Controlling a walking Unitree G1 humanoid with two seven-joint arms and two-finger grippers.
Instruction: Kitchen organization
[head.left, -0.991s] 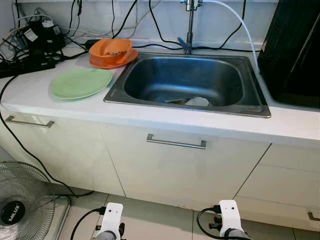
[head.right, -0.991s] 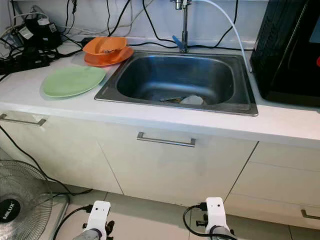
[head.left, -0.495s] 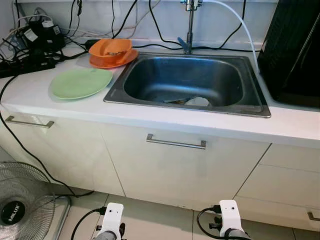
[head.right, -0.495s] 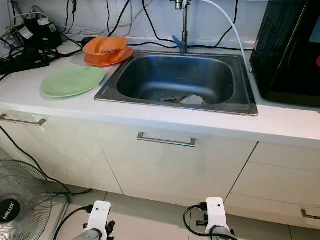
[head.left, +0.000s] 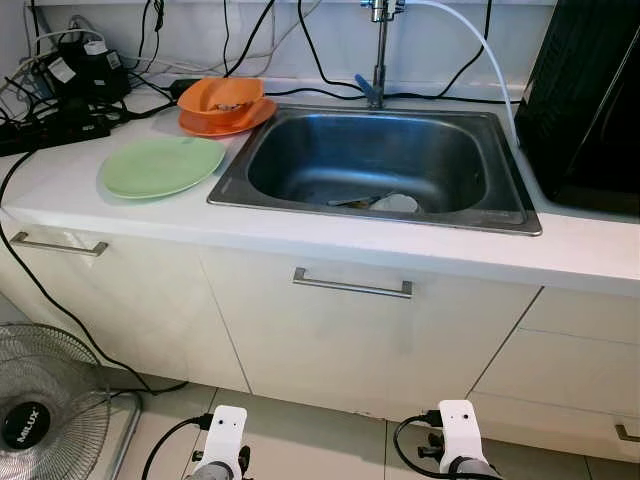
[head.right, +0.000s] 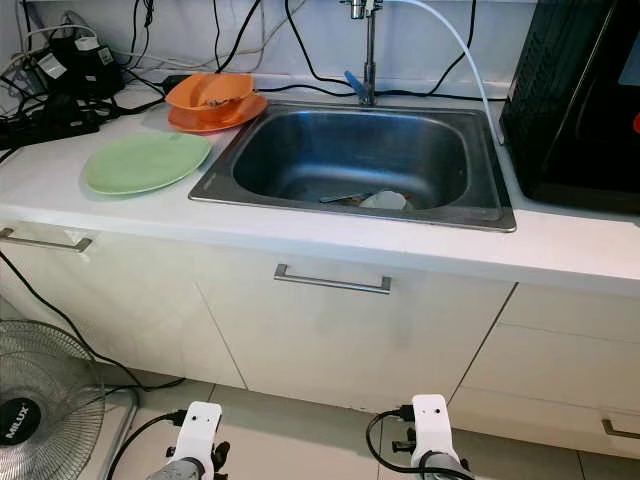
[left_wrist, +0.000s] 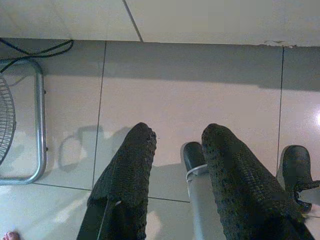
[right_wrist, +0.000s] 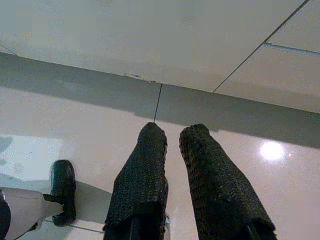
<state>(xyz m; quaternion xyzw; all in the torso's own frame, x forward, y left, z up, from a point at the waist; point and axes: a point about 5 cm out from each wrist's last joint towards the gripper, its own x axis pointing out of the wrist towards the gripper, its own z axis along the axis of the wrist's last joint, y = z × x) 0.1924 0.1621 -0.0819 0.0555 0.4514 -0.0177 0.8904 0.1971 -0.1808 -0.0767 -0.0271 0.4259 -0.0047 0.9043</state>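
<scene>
A light green plate (head.left: 162, 165) lies on the white counter (head.left: 300, 245), left of the steel sink (head.left: 232, 180). Behind it an orange bowl (head.left: 222, 97) sits on an orange plate (head.left: 258, 116). On the sink's floor lie a white dish (head.left: 397, 203) and a utensil beside it. Both arms hang low in front of the cabinets, far below the counter. In the left wrist view my left gripper (left_wrist: 177, 132) is open over the floor tiles, holding nothing. In the right wrist view my right gripper (right_wrist: 173, 131) points at the cabinet base with a narrow gap between its fingers, also holding nothing.
A faucet (head.left: 379, 60) with a white hose stands behind the sink. A tall black appliance (head.left: 590, 100) fills the counter's right end. Power strips and cables (head.left: 60, 90) crowd the back left. A floor fan (head.left: 40, 410) stands at the lower left. Cabinet handle (head.left: 352, 286) faces me.
</scene>
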